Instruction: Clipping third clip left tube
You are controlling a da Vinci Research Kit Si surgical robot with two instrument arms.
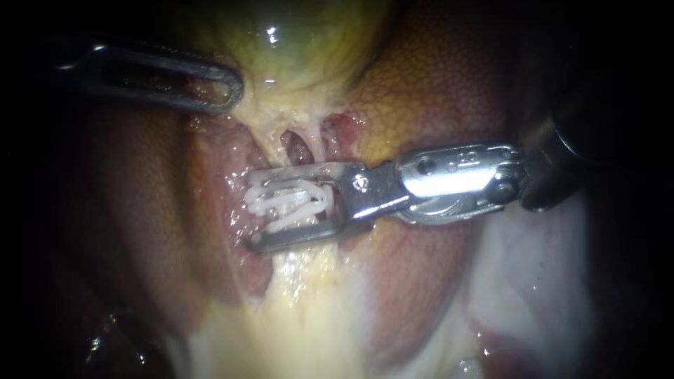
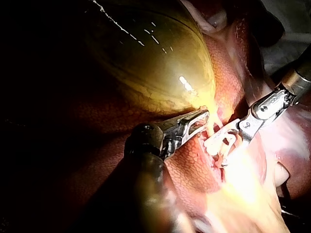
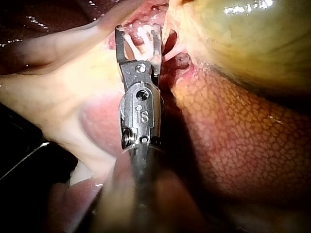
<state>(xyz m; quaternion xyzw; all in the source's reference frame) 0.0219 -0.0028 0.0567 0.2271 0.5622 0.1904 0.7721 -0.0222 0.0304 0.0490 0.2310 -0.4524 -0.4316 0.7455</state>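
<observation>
My right instrument (image 1: pixel 253 210) comes in from the right, its two metal jaws standing apart around a bundle of white clips (image 1: pixel 291 200) on a pale tube (image 1: pixel 313 135) below the gallbladder's neck. The white plastic touches both jaws. In the right wrist view the clips (image 3: pixel 141 35) sit between the same jaws (image 3: pixel 138 30). My left instrument (image 1: pixel 228 90) reaches in from the upper left, its slotted jaws shut on the lower edge of the yellow-green gallbladder (image 1: pixel 295 42). In the left wrist view, its jaws (image 2: pixel 201 119) hold that edge beside the clips (image 2: pixel 218 141).
Reddish-brown liver (image 1: pixel 435 91) lies on both sides of the tube. Pale yellow fatty tissue (image 1: pixel 302 302) runs below the clips. A small dark opening (image 1: pixel 295 146) shows in the tissue just above the upper jaw.
</observation>
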